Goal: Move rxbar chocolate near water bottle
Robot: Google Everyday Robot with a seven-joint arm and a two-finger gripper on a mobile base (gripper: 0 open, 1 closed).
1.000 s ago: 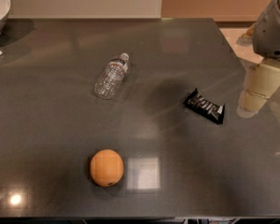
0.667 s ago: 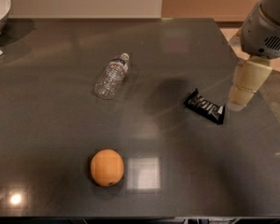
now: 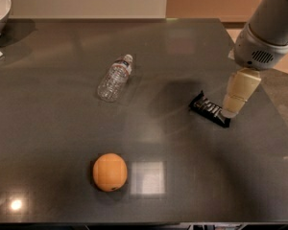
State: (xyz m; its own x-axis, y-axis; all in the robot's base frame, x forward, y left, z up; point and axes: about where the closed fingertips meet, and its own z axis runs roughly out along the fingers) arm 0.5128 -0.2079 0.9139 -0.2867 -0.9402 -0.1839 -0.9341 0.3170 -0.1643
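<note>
Since the gripper [image 3: 229, 112] hangs at the right of the frame with its pale tip at the right end of the rxbar chocolate [image 3: 206, 107], the step in hand looks like the approach to the grasp. The jaws are wide open, and they do not have hold of the bar.

The bar lies flat on the dark table [image 3: 182, 51], right of centre and angled. The water bottle [image 3: 115, 77] lies on its side well apart from it, in the upper-left middle, with its cap toward the upper right.

To do this well, the jaws should straddle the bar's narrow width and come down close to the table, because the wrapper is thin and could slide. Once lifted, it should be carried leftward and set down just beside the bottle without nudging it, as the bottle may roll.

Counted: one bar, one bottle, one orange [image 3: 109, 172] at the lower left of centre, and one bowl [image 3: 0, 11] cut off at the upper left corner.
</note>
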